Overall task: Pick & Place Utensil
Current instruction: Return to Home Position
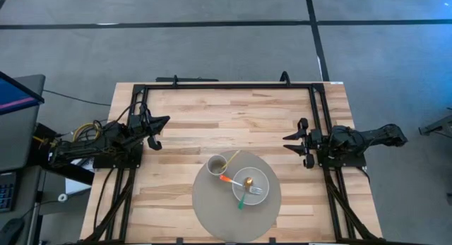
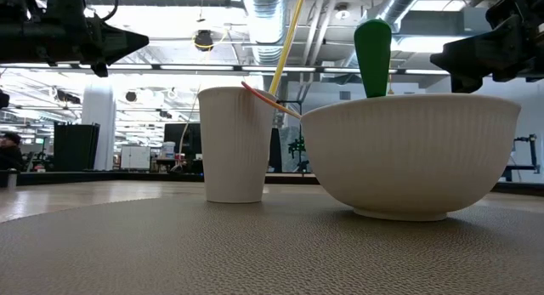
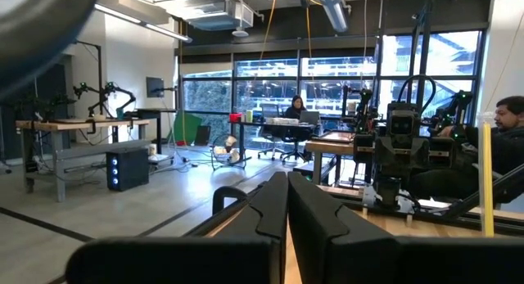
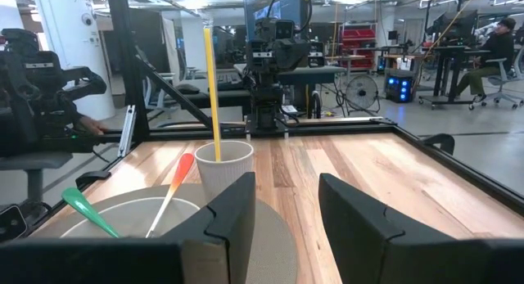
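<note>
Two grippers were held above the table (image 1: 183, 111), well apart from each other and from the things. The left gripper (image 3: 287, 186) was kept at the left side of the table, with its fingers closed together and nothing between them. The right gripper (image 4: 285, 182) was kept at the right side, with its fingers spread open and empty. A round grey placemat (image 1: 212, 210) was laid on the table between the two arms. On it the white bowl (image 1: 263, 180) was placed, and the white cup (image 1: 217, 164) was set upright just beside it, on the side of the left arm. The yellow straw (image 2: 287, 40) was stood in the cup, tilted towards the right arm's side. An orange-handled utensil (image 1: 225, 178) and a green-handled utensil (image 1: 241, 201) were laid in the bowl, with their handles stuck out over the rim.
</note>
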You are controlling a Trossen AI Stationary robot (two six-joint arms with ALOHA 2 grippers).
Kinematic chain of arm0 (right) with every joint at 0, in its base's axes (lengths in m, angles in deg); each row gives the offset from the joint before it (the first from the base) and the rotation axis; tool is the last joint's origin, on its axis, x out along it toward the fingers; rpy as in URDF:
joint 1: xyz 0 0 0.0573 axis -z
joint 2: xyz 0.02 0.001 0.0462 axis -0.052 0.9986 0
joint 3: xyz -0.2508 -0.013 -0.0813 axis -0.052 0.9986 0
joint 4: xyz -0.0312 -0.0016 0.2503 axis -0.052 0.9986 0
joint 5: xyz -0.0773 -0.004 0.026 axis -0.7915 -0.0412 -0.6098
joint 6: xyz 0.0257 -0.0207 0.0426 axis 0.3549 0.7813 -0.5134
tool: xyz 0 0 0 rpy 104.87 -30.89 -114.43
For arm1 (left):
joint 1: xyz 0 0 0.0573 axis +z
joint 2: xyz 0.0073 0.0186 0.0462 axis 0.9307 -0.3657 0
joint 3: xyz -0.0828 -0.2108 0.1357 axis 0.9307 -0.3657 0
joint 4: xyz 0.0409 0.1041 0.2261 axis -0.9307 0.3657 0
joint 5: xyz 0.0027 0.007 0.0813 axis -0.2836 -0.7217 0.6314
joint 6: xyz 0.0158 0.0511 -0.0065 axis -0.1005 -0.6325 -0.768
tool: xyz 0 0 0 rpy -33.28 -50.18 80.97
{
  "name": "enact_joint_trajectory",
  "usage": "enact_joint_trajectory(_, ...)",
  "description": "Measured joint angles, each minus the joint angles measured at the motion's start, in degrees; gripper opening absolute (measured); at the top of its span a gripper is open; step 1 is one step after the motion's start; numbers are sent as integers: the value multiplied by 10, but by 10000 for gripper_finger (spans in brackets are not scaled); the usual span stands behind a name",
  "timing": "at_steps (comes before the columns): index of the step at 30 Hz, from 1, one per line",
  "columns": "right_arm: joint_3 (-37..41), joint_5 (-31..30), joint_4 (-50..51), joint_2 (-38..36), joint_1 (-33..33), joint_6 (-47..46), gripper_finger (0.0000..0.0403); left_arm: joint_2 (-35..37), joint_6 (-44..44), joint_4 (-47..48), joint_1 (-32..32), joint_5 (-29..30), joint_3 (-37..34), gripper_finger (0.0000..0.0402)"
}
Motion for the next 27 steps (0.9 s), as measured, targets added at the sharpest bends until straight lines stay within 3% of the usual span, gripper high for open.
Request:
enact_joint_trajectory(10, 0, 0, 0, 0, 0, 0, 130, 0, 0, 0, 0, 0, 0, 11)
enact_joint_trajectory(27, 0, 0, 0, 0, 0, 0, 130, -85, 0, -4, 0, 0, 0, 11)
